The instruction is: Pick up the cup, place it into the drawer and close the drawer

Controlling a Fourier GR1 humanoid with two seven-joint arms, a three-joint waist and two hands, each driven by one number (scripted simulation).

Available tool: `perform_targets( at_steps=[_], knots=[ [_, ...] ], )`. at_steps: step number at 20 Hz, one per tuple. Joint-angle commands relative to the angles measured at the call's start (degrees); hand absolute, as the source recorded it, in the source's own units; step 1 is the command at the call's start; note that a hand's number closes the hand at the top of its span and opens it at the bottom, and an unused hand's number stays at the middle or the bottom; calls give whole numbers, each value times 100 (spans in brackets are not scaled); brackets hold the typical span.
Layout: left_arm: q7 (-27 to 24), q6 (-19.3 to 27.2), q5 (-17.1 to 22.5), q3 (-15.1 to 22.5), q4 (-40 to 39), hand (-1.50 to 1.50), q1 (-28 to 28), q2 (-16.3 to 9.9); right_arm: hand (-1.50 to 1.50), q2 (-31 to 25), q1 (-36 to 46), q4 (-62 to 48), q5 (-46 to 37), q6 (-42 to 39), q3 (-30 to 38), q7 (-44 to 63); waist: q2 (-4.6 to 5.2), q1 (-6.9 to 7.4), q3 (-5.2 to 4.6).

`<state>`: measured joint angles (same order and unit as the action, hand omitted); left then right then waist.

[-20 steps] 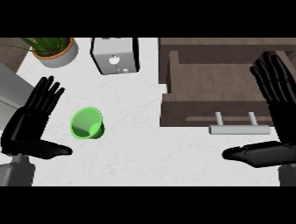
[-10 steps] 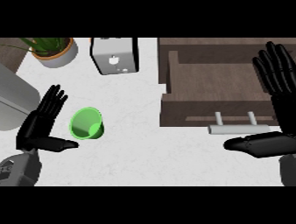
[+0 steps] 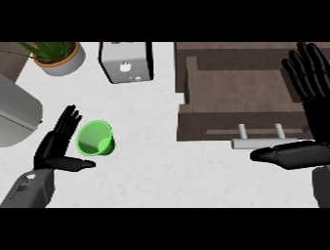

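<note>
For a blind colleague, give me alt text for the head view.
The robot's open left hand is beside a green cup on a white counter. Its open right hand is by an open wooden drawer.

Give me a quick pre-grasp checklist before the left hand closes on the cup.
1. Left hand open, fingers straight: ok.
2. Left hand beside the cup: ok.
3. Hand touching the cup: cannot tell.
4. Cup upright: ok, it stands on its base, with its mouth showing.
5. Drawer pulled out, ready for the cup: ok.
6. Right hand open near the drawer's handle, holding nothing: ok.
</note>
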<state>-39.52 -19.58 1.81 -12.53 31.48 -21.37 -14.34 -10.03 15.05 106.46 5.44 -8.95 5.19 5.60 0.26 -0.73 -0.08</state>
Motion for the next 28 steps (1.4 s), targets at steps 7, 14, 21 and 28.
perform_targets(
  at_steps=[7, 14, 21, 28],
  knots=[
    [-1792, 26, -430, -97, -1956, -150, -446, -136, -150, 47, -256, 112, -1, -103, -30, -151, 31, -66, -10],
    [-1888, 185, -427, -166, -2163, -150, -718, -13, -150, -187, 344, 38, 231, -143, 144, 399, 41, -89, -17],
    [-1981, 254, -543, -114, -2294, -150, -878, 112, -150, -50, 111, 193, 146, -111, 50, 185, 53, -141, -20],
    [-2091, -201, -526, -122, -2306, -150, -926, 197, -150, -204, 173, -289, 246, -327, 231, -60, 88, -158, -24]
  ],
)
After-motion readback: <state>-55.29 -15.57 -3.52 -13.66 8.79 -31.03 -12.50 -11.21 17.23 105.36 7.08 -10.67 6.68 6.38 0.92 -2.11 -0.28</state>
